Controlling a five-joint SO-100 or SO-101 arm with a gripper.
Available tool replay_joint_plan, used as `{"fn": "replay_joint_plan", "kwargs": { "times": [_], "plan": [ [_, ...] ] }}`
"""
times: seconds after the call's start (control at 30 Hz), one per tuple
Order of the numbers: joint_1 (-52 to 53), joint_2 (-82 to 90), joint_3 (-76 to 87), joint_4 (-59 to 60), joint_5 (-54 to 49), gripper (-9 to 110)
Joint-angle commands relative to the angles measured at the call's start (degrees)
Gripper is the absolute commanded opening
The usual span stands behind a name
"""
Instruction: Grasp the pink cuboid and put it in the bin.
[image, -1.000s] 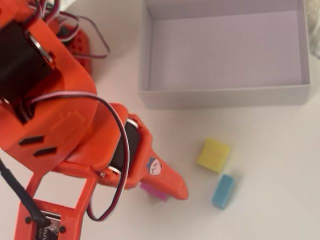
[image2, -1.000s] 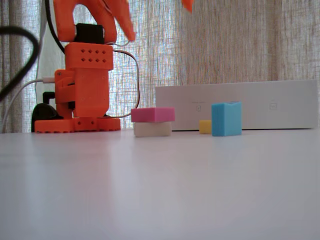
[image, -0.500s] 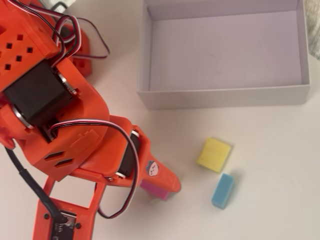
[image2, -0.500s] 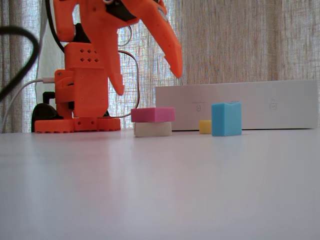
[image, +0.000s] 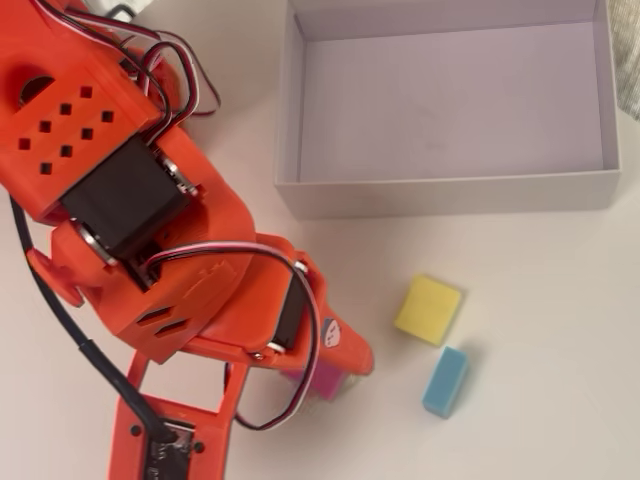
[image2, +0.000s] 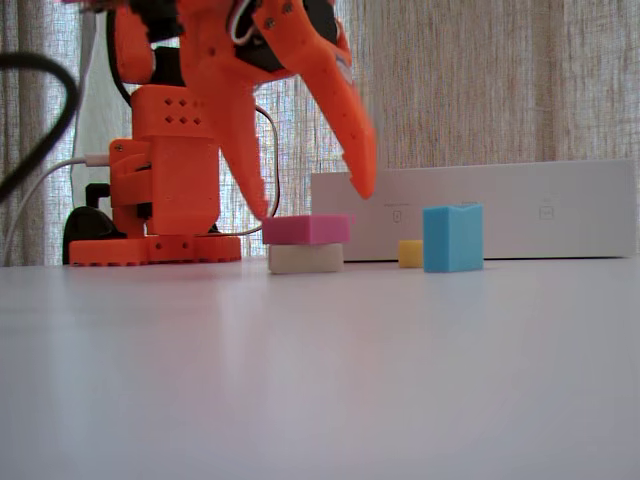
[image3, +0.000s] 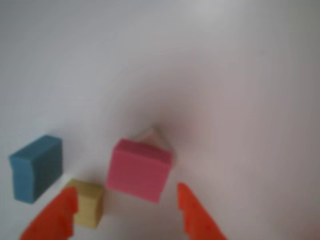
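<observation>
- Compared with half a second before, the gripper (image2: 312, 205) had been lowered in the fixed view — its fingertips were level with the top of the pink cuboid (image2: 306, 229), one on each side; the blocks and bin were unmoved.
- The jaws were spread wide, wider than the cuboid (image3: 139, 169), with nothing held.
- The pink cuboid was lying flat, square face up, stacked on a cream block (image2: 305, 258); in the wrist view it sat rotated, a cream corner (image3: 152, 134) peeking out behind.
- It was placed well apart from the bin (image: 440, 193), near a yellow block (image: 429, 309) and a blue block (image: 445, 381).
- The table (image2: 320, 380) was seen as white and bare — a woven curtain (image2: 480, 80) hung behind.
</observation>
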Motion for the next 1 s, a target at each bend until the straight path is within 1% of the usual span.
{"fn": "replay_joint_plan", "kwargs": {
  "times": [0.0,0.97],
  "plan": [
    [-0.79,-0.44,-0.18,-0.62,1.05,24],
    [-1.76,-2.99,-0.44,-3.43,2.37,14]
  ]
}}
